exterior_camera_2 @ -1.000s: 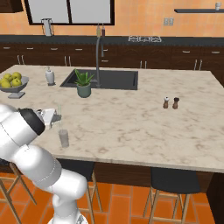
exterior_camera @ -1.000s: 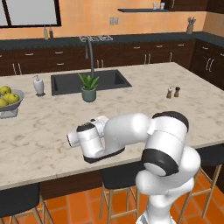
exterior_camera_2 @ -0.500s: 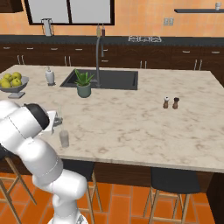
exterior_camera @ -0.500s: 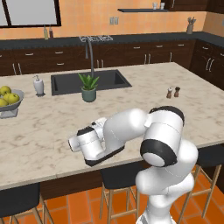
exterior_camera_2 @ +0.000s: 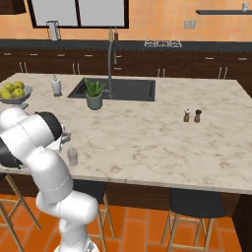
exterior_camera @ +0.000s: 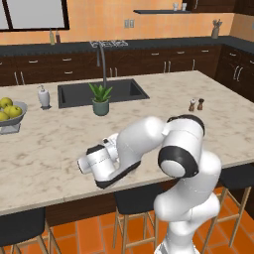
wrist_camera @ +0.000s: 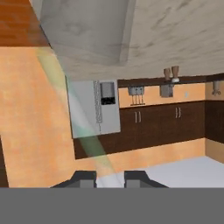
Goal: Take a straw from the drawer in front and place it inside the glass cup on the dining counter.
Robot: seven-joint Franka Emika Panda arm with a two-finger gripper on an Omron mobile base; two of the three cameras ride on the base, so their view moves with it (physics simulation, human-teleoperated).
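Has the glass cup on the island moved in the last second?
No. In the right base view the glass cup sits just as far from the potted plant as before.

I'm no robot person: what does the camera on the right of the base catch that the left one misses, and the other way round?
Right base view: the glass cup stands near the front edge of the dining counter, beside the arm, and a white jug stands by the window.
Left base view: a utensil holder sits in the far right corner of the back counter.
Both: the sink, potted plant, fruit bowl, soap bottle and two shakers.
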